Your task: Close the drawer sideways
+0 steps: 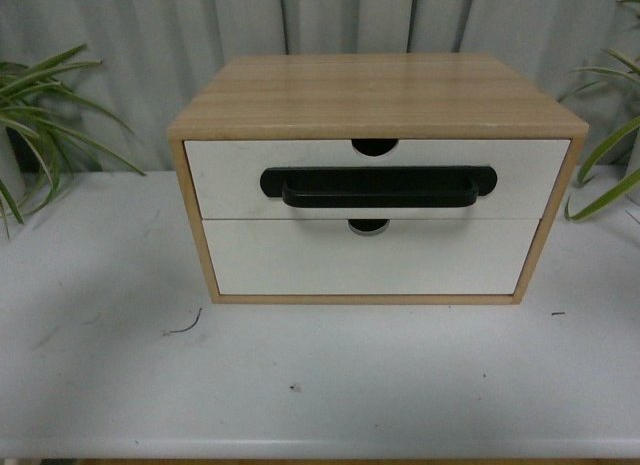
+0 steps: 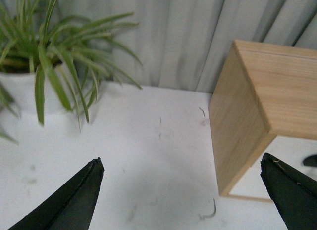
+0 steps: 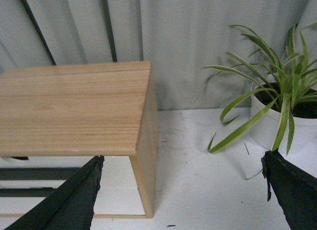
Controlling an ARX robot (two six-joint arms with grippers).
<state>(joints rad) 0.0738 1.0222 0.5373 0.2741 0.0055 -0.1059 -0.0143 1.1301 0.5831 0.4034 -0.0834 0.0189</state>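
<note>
The drawer (image 1: 230, 180) is the upper one in a wooden cabinet (image 1: 380, 95), white-fronted with a long black bar handle (image 1: 378, 187) and a half-round notch (image 1: 374, 145). Its front looks wider than the lower front and stands flush with it. Neither gripper shows in the front view. My left gripper (image 2: 181, 161) is open over the table, left of the cabinet (image 2: 262, 101), holding nothing. My right gripper (image 3: 182, 158) is open by the cabinet's right front corner (image 3: 143, 156), with the drawer front (image 3: 116, 173) and handle (image 3: 34, 174) beside one finger.
A plain white lower drawer (image 1: 300, 260) sits under the handled one. Potted plants stand at both sides of the white table (image 1: 320, 385): one on the left (image 2: 44, 57), one on the right (image 3: 282, 106). A grey curtain hangs behind.
</note>
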